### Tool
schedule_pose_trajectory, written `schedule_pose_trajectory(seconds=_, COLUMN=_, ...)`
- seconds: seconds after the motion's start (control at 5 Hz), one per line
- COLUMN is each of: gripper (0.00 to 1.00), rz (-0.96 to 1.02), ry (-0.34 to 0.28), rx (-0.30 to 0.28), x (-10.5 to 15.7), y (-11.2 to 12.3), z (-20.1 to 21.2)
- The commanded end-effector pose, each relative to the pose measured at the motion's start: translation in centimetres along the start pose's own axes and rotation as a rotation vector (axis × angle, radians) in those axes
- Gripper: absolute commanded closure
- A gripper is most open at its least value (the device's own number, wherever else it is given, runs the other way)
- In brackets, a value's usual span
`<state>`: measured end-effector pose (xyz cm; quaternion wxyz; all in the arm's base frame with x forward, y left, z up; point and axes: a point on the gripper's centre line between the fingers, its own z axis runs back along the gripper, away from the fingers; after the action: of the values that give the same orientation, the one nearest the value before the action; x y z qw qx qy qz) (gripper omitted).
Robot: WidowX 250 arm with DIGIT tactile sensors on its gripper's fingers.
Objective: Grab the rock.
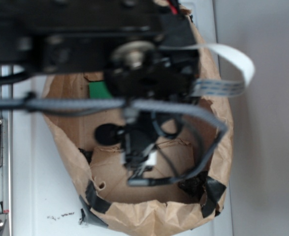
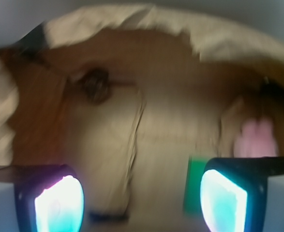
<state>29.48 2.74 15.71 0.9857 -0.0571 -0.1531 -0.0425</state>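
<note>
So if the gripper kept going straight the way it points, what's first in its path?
Probably bare cardboard floor: nothing lies between the open fingers. The rock sits off to the left, though blur makes depth uncertain.

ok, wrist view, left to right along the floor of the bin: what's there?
Rock → green block → pink plush. The tool's two fingers sit at the bottom corners, spread wide with nothing between them. Image is motion-blurred, so edges are soft.
</note>
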Motion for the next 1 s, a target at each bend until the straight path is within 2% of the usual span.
schedule_pose_trajectory(seconds=0.0, gripper=0.0, rz=-0.047, ry=-0.067, rx=-0.037, x=2.0, y=1.9, z=-0.4)
schedule_pose_trajectory(seconds=0.2, gripper=0.0, rz=-0.106, ry=-0.094, rx=-0.079, x=0.8, y=1.0, z=-1.5)
schedule_pose_trajectory(seconds=0.4, gripper=0.0, rz=-0.169, ry=-0.093, rx=-0.085, x=0.0, y=-0.1, z=-2.9)
schedule_pose_trajectory(seconds=0.8, gripper=0.0, rz=-0.169, ry=-0.093, rx=-0.085, x=0.0, y=-0.1, z=-2.9)
